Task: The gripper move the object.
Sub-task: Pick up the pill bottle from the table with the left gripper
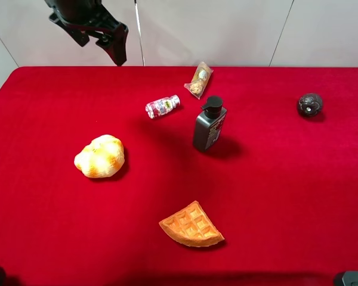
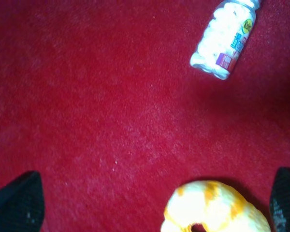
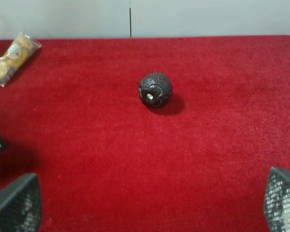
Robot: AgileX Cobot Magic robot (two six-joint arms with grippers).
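Waffle wedge (image 1: 191, 225), gridded and golden, lies closest to you on the red felt cloth (image 1: 298, 196). From above you see only the left gripper (image 1: 101, 42), over the far edge; its wrist view shows the fingers spread wide above the lumpy bun (image 1: 99, 156). Left of the dark pump bottle (image 1: 209, 125), the clear plastic bottle (image 1: 162, 106) lies on its side near the crinkly packet (image 1: 198, 80). Only its own wrist view shows you the right gripper (image 3: 150, 203), likewise spread, facing the embossed ball (image 3: 155, 90).

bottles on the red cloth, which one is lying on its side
The small clear drink bottle with the pink-and-white label lies on its side; the dark grey pump bottle near it stands upright.
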